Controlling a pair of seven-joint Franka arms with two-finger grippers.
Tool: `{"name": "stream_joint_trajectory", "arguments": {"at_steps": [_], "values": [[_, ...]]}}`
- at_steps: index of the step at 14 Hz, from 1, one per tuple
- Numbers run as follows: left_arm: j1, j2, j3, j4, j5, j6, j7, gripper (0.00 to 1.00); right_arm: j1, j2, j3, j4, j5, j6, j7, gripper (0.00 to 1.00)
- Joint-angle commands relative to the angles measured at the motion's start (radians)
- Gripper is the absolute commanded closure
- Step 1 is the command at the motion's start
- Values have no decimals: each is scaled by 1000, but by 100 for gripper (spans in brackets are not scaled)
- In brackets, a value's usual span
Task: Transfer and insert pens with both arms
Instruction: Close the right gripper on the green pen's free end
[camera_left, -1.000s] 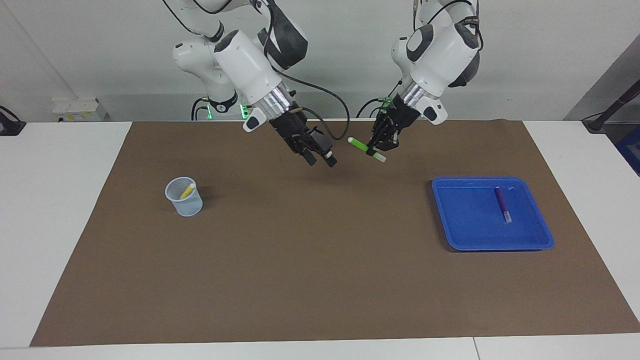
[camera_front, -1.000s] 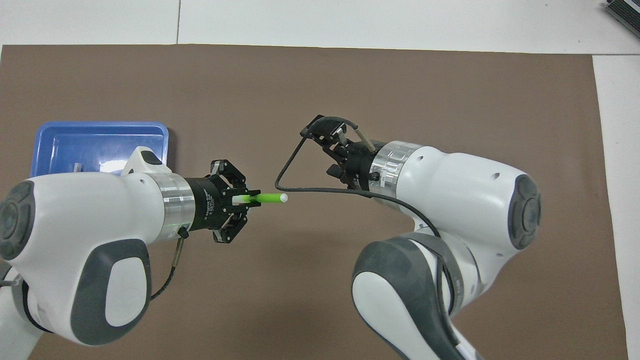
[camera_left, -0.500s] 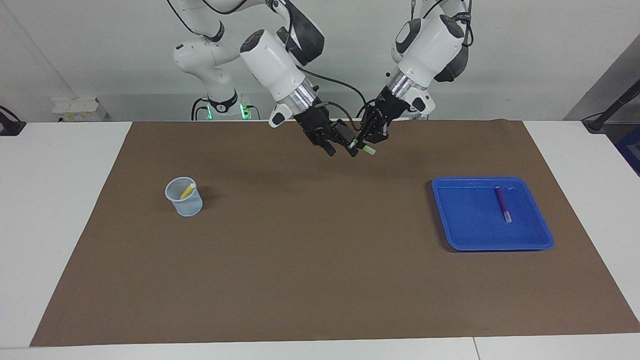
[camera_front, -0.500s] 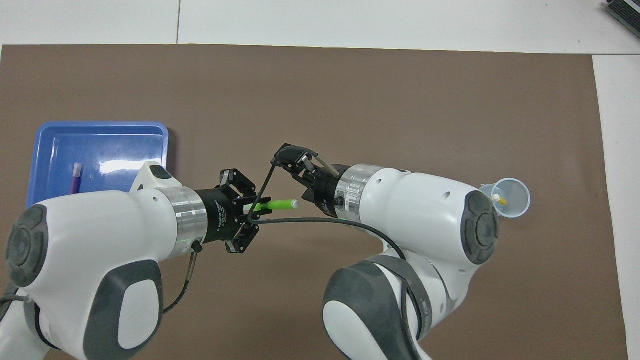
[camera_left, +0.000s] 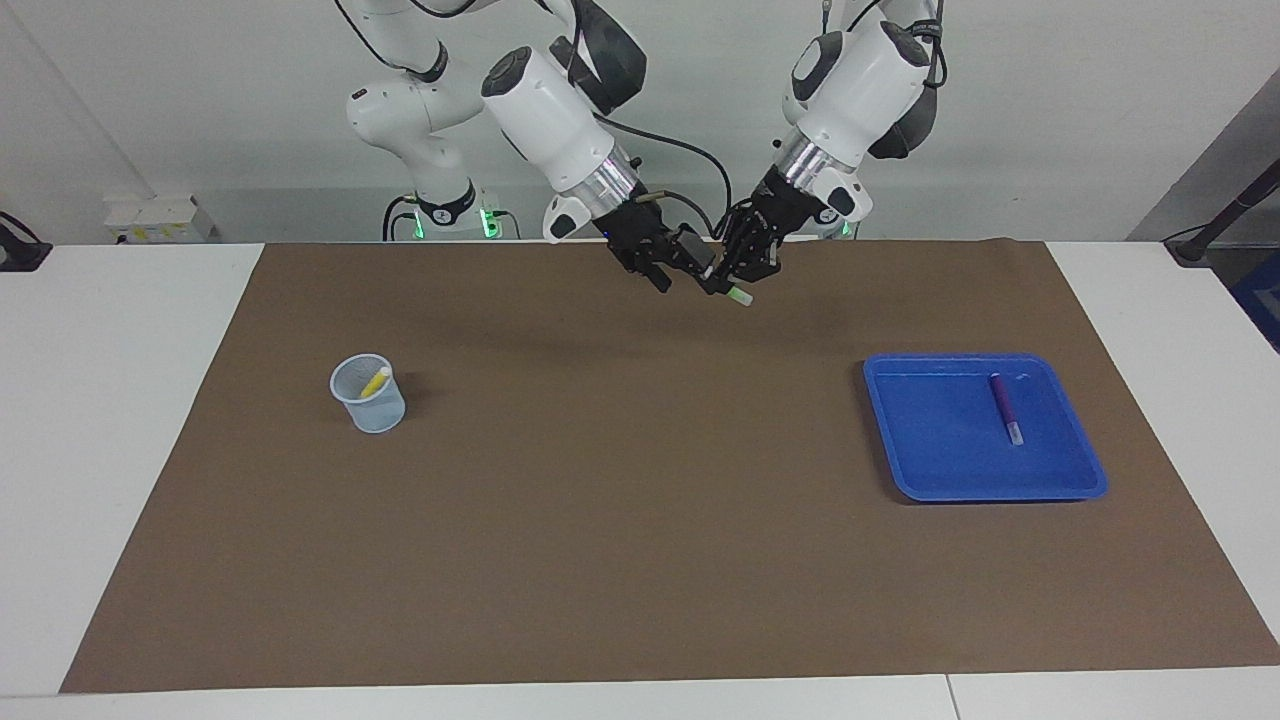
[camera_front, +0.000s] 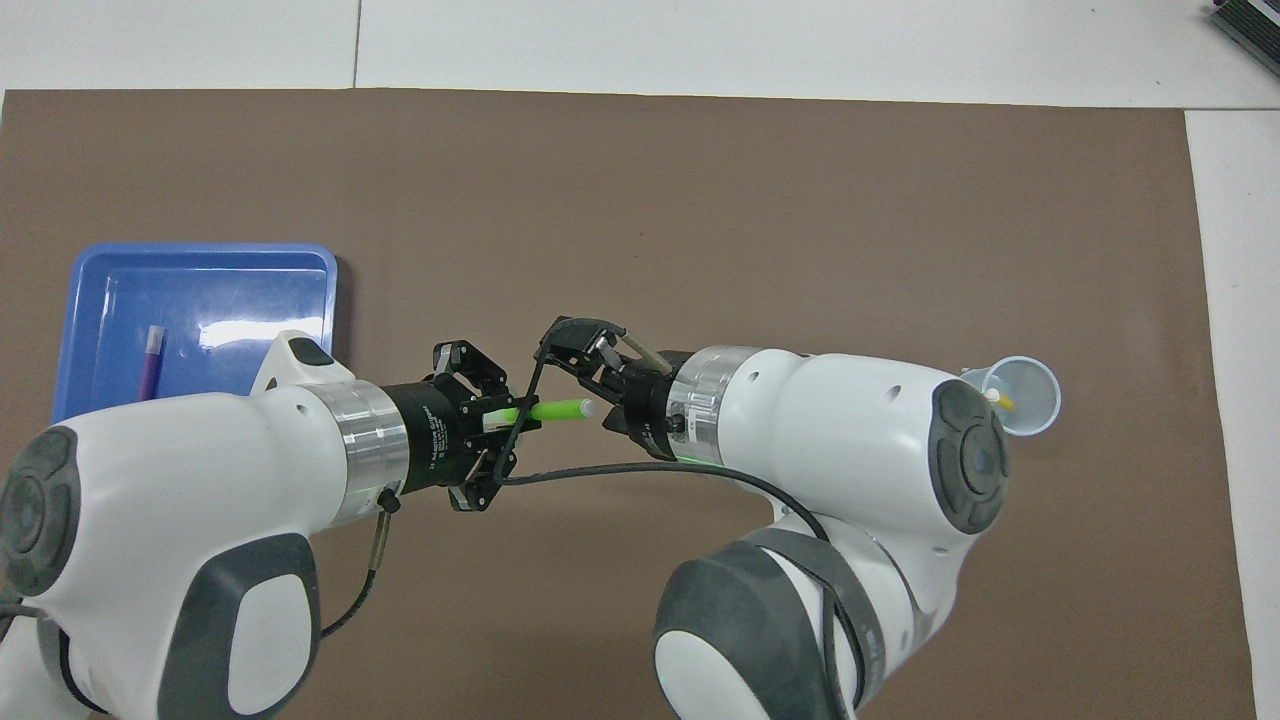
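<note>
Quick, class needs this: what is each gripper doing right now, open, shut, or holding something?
Left gripper: shut on the green pen, in the air over the brown mat.
Right gripper: at the pen's pale tip; open.

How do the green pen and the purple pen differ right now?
The green pen is held in the air by the left end effector; the purple pen lies loose in the blue tray. Green versus purple body. Both are slim with a pale end.
</note>
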Motion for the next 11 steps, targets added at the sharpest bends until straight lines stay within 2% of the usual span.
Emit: {"name": "stream_joint_trajectory", "arguments": {"at_steps": [1, 3, 8, 11], "values": [[-23, -44, 13, -45, -19, 30, -18, 100, 5, -37, -1, -17, 20, -22, -2, 10], [-23, -48, 13, -46, -19, 36, -21, 100, 10, -39, -1, -18, 20, -22, -2, 23], [-21, -50, 13, -46, -20, 39, -30, 100, 29, -40, 1, -18, 20, -20, 17, 26], [-21, -51, 13, -46, -19, 39, -33, 100, 31, -40, 1, -18, 20, -20, 17, 32]]}}
